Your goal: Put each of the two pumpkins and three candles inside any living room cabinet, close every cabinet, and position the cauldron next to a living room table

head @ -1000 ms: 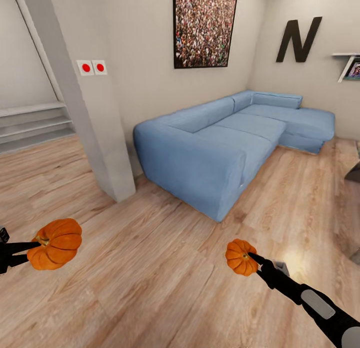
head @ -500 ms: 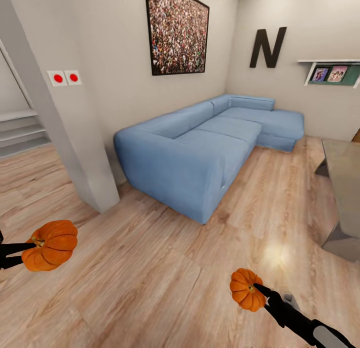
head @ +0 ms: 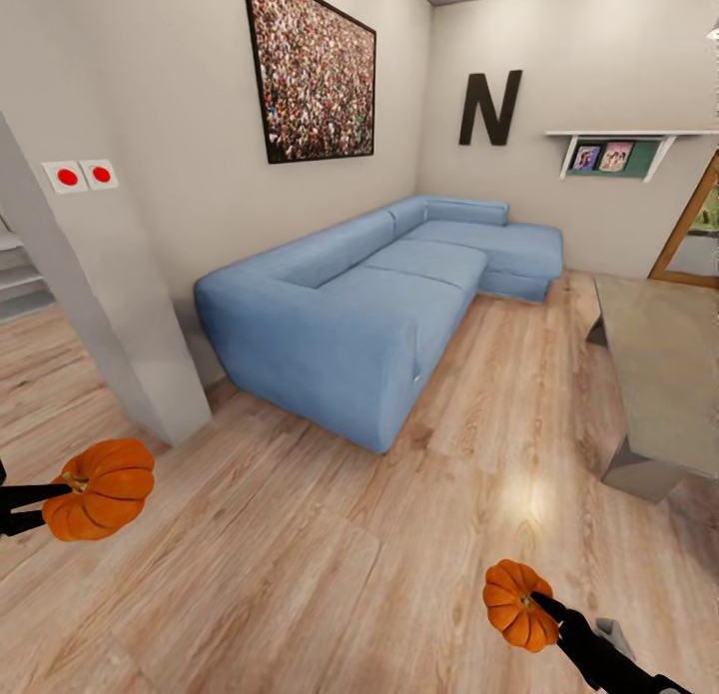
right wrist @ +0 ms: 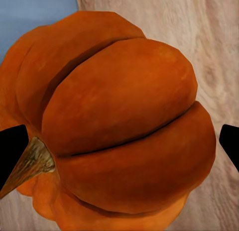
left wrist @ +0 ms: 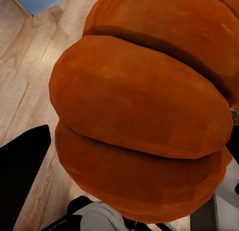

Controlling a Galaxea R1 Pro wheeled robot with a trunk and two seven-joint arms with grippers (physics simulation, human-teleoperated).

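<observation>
Carrying two pumpkins, one per hand. Left hand [head: 40, 496] pinching left pumpkin [head: 100, 488] by the stem end, low over the wood floor [head: 300, 554]. Right hand [head: 547, 607] clamped on right pumpkin [head: 519, 604], also over floor. Worktop [head: 664, 374] near on the right, sofa [head: 359, 305] ahead. Risk: thin stem-side grips, could slip with a base turn; arm could clip the worktop edge.
</observation>
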